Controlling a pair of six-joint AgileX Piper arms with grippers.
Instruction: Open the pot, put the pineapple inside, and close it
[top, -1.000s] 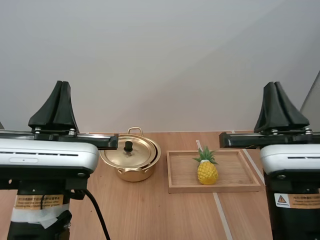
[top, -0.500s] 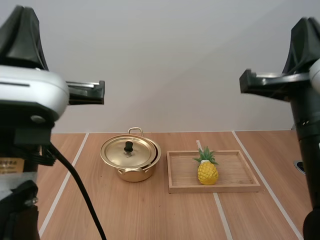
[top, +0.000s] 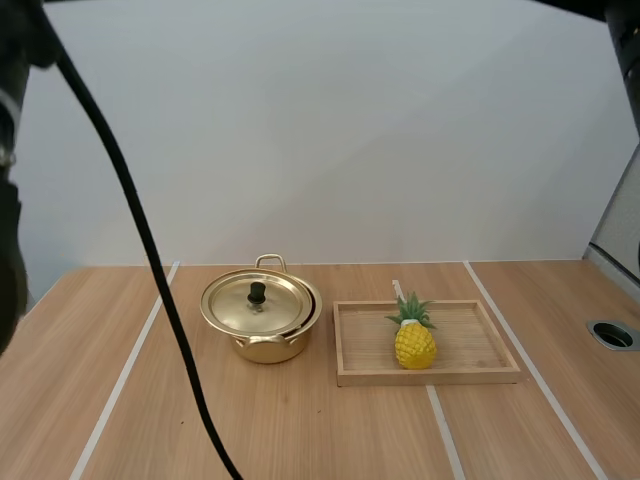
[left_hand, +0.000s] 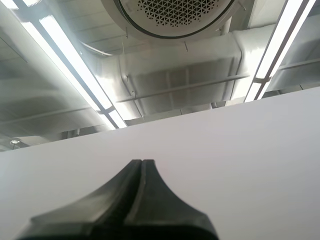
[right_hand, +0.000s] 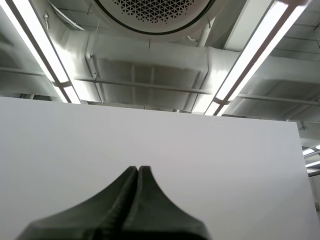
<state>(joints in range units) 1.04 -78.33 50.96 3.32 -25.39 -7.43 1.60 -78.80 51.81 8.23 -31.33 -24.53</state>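
Note:
A golden pot (top: 262, 322) stands on the wooden table, its lid (top: 255, 301) with a black knob resting on it. To its right a yellow pineapple (top: 413, 336) with green leaves stands upright in a wooden tray (top: 470, 372). My left gripper (left_hand: 141, 162) points upward, away from the table, its fingers lying together as one dark wedge with nothing in them. My right gripper (right_hand: 138, 169) also points upward, shut on nothing.
White lines run along the table (top: 300, 430). A round hole (top: 612, 334) sits in the table near its right edge. Bare wood lies in front of the pot and the tray.
Both arms have risen mostly out of the high view; their grippers, seen there before, are gone from it. The pot, lid, pineapple and tray have not moved.

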